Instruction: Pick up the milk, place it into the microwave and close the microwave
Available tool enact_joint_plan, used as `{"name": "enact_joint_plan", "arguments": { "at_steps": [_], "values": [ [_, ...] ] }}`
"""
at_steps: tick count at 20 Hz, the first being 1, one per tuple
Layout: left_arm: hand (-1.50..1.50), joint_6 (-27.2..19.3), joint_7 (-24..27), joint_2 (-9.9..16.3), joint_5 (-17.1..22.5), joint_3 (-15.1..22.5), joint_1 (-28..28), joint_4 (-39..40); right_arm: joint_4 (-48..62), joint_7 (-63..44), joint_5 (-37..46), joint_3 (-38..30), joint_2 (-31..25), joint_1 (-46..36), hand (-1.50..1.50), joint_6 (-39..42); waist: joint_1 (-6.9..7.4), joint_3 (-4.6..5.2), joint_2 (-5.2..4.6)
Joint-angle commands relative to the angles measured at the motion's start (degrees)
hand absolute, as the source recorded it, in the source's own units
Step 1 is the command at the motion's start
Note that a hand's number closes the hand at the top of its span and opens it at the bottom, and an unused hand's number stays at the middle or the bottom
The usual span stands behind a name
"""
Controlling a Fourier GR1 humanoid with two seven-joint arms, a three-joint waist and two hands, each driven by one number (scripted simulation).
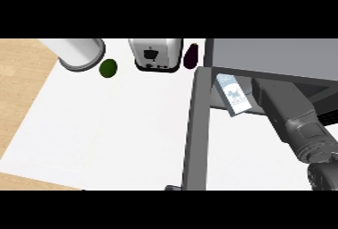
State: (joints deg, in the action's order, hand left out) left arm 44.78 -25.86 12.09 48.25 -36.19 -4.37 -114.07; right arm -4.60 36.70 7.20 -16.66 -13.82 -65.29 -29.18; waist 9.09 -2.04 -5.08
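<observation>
right arm (290, 116) reaches up from the lower right corner into the microwave (277, 56), grey forearm running diagonally toward the milk (232, 94). the milk is a white carton with blue print, tilted, sitting inside the microwave opening just past the door's hinge side, its top leaning toward the upper left. the hand itself is buried behind the carton and the forearm, so whether its fingers are wrapped round the milk or let go, i cannot tell. the door (196, 129) stands wide open, seen edge-on as a long dark grey slab running from the microwave's left front corner down toward the bottom of the view. the milk sits just right of that door, between it and the arm. over on the counter (99, 129), white and broad, things are lined along the far edge: a grey cylinder (79, 53) at the upper left, a dark green round fruit (108, 68) just beside it, then a toaster (156, 54) with black slots, and a dark purple item (191, 56) squeezed between the toaster and the microwave. wood floor (23, 76) shows at the far left and lower left beyond the counter. the left hand shows nowhere in this view.
</observation>
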Motion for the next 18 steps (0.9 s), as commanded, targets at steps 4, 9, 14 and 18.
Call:
{"name": "enact_joint_plan", "arguments": {
  "at_steps": [4,9,14,18],
  "values": [
    [-1.50,2.6,1.3,-6.1,-5.1,2.6,-2.7,-1.6,0.8,-2.5,2.6,2.6,-1.2,-2.7,-1.50,2.0,-2.44,1.95,2.62],
    [-1.50,6.0,2.1,-7.5,-3.0,4.8,-4.6,-1.3,-0.2,0.9,0.7,1.0,-1.6,1.5,-1.50,7.8,-3.87,1.87,3.05],
    [-1.50,12.8,3.6,-10.4,-4.9,9.0,-7.9,0.3,-1.3,3.3,-1.7,-0.7,0.6,3.6,-1.50,19.9,-5.94,1.94,3.91],
    [-1.50,15.0,2.3,-9.7,-8.9,12.3,-6.2,3.9,-2.3,7.6,-3.7,-2.2,4.6,7.8,-1.50,24.9,-7.63,1.98,4.20]
  ]
}}
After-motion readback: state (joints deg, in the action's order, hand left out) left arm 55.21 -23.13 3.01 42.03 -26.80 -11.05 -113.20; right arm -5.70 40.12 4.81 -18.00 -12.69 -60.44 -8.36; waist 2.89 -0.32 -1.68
